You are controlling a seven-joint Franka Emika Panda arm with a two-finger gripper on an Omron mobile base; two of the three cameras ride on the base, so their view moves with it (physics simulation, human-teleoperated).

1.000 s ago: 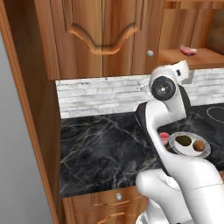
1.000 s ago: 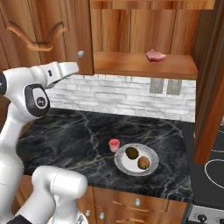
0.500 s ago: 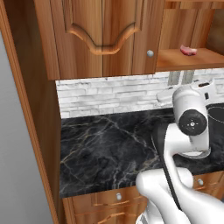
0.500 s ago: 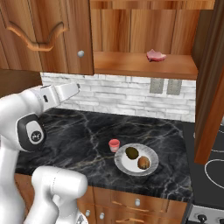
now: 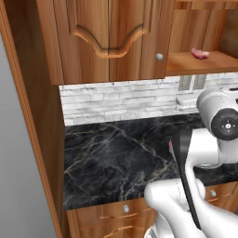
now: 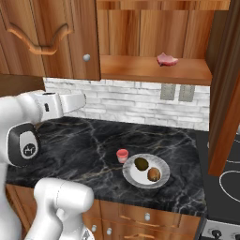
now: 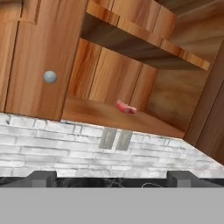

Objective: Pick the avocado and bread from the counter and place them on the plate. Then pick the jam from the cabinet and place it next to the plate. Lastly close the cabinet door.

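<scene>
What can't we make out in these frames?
- Open cabinet door: right base view, cut off by the right and top edges, knob not seen.
- Plate and jam: left base view, lost behind the arm.
- Pink lump on the cabinet shelf: hand view, too small to identify.
- Gripper: hand view, fingertips mostly cut off by the bottom band.

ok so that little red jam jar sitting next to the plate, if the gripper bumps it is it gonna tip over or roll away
Probably not tip: the jam looks squat and stands upright on the flat counter. A sideways nudge would more likely slide it, perhaps against the plate close beside it. If knocked over, its round body could roll. It looks rigid, so it should keep its shape.
</scene>
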